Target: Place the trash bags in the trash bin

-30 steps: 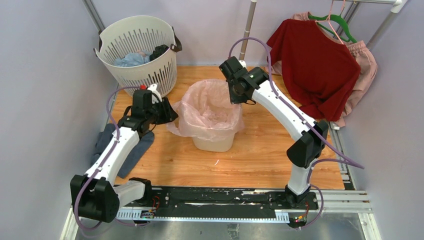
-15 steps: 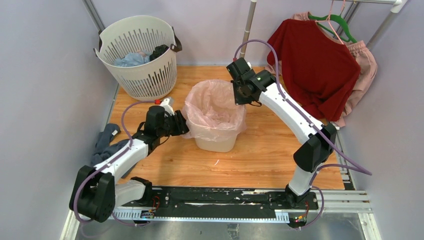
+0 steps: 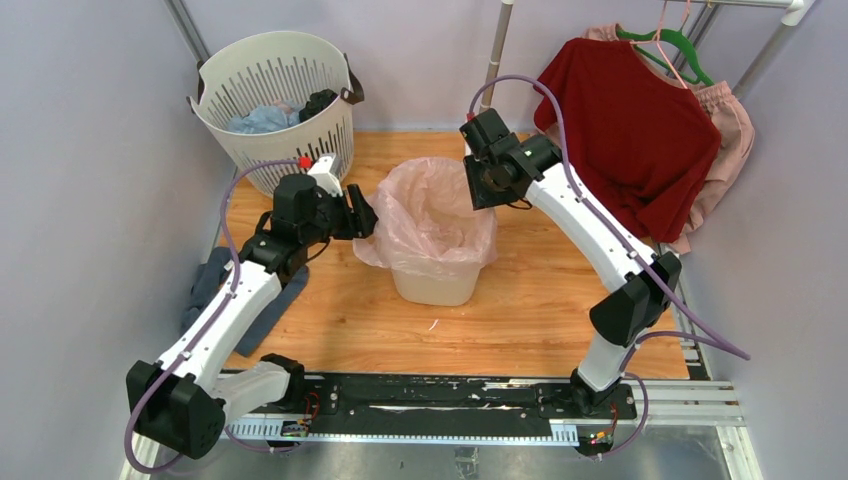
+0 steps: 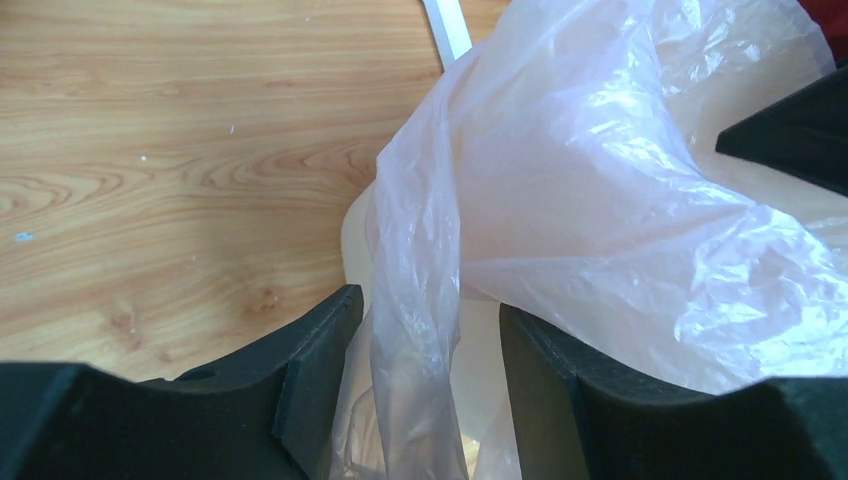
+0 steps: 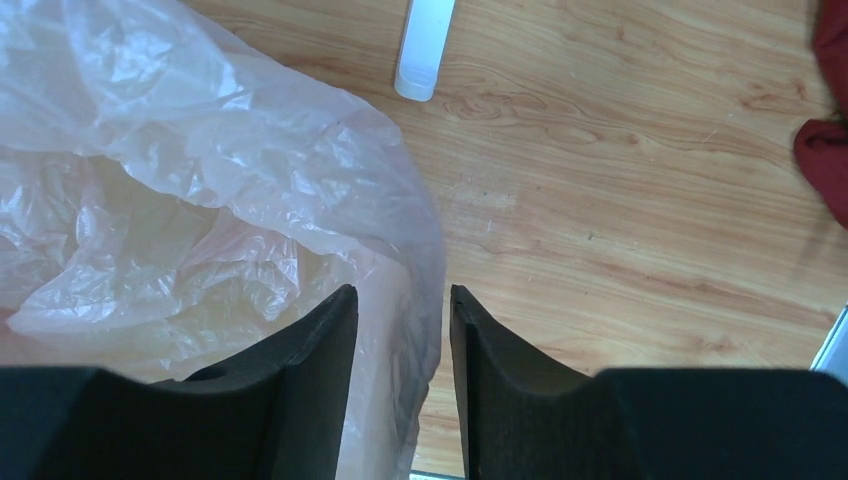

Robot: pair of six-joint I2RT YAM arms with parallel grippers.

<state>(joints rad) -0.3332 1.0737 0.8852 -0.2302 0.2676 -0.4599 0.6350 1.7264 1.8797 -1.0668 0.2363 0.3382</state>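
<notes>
Left gripper [image 4: 425, 310] parted around a loose fold of the pink trash bag [image 4: 600, 180], right gripper [image 5: 402, 300] parted astride its opposite edge, neither pinching it, bag lining the cream trash bin [image 3: 432, 287], on the wooden table [image 3: 520, 310]

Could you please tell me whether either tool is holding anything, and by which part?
Nothing looks clamped: the left tool and right tool both stand open, with the trash bag rim film hanging loose between their jaws.

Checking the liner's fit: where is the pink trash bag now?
Top view, table centre: the trash bag lines the cream bin, edges draped over its rim, between the left gripper and the right gripper.
</notes>
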